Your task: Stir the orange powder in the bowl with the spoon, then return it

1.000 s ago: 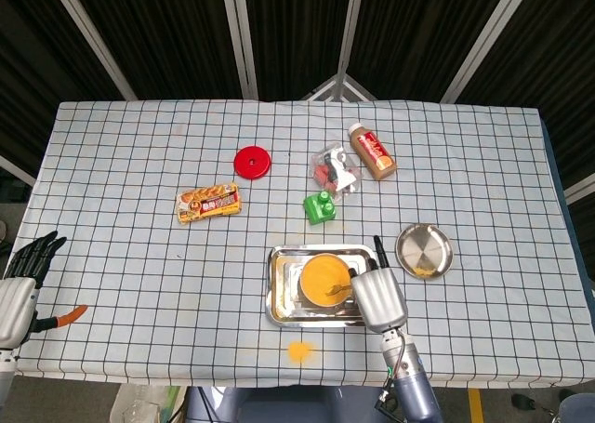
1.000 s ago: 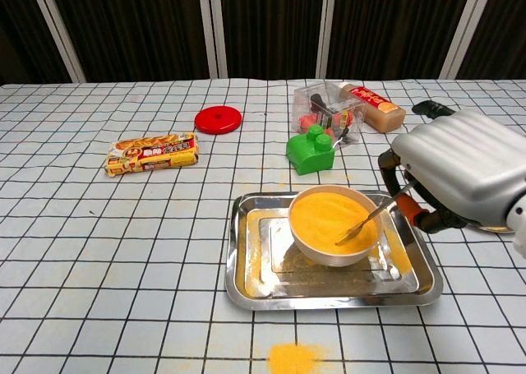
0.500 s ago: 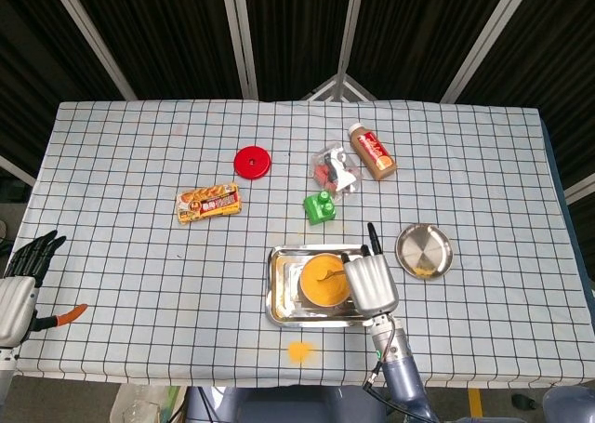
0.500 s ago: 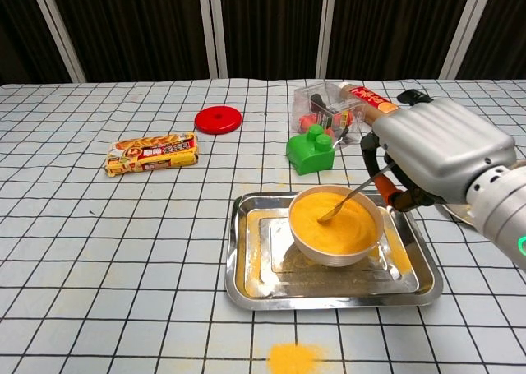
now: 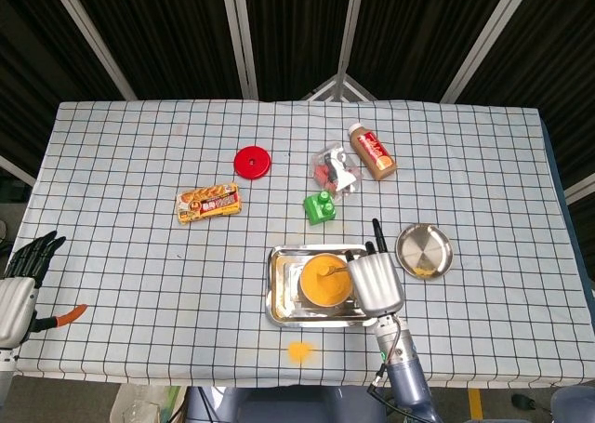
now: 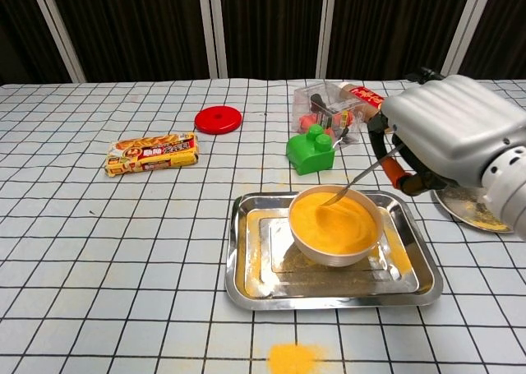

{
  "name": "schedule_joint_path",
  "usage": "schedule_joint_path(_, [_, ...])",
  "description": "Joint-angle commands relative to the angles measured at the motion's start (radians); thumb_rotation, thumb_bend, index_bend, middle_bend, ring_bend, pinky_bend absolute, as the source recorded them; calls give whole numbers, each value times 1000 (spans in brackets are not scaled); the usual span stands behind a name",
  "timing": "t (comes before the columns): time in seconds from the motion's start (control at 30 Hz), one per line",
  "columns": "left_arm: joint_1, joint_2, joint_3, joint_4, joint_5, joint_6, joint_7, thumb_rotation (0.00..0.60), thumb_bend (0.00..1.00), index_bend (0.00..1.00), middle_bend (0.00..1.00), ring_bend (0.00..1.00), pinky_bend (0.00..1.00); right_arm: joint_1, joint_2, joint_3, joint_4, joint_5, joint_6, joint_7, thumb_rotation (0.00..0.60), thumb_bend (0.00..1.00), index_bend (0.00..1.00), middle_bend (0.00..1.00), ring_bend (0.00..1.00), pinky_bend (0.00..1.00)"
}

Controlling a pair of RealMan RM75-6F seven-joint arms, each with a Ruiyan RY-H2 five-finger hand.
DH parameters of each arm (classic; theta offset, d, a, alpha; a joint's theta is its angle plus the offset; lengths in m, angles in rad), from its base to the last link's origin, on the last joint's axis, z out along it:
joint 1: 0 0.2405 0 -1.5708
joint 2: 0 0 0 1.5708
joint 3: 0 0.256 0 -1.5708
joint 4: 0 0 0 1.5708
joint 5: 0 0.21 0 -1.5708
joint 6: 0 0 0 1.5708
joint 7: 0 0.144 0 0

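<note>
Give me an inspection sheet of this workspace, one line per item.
Surface: checked tablecloth; spilled orange powder at front edge.
Job's things: bowl of orange powder in steel tray; spoon tip in powder.
Clutter: red lid, snack packet, green block, clear box, bottle, steel dish.
Hands: right hand holds spoon; left hand idle at table edge.
Cables: black cable along right forearm.
Surroundings: dark curtains.

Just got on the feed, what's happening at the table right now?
The right robot hand holds the spoon with its tip dipped into the orange powder in the bowl, which sits in a steel tray. Stirring is under way; the spoon is not yet returned. Some powder has spilled on the cloth in front of the tray. The left robot hand is off at the table's edge, holding nothing.
</note>
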Motion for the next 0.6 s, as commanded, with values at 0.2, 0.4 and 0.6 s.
schedule_joint_path(0.2, [-2,2,0,-2,-6,-8,-6,600,0,37,0,0,0,-4,29,-23,-12,-9,-2,-22,600,762,914,790,432,0])
schedule_joint_path(0.4, [-3,1,-2,-2,-11,-10,-4,600,0,39,0,0,0,12,43,-48,-24,-19,-30,-74,600,761,914,790,432,0])
schedule_joint_path(0.6, [-3,2,-2,-3,-9,-9,-6,600,0,39,0,0,0,30,48,-56,-38,-38,-50,-112,600,762,915,790,432,0])
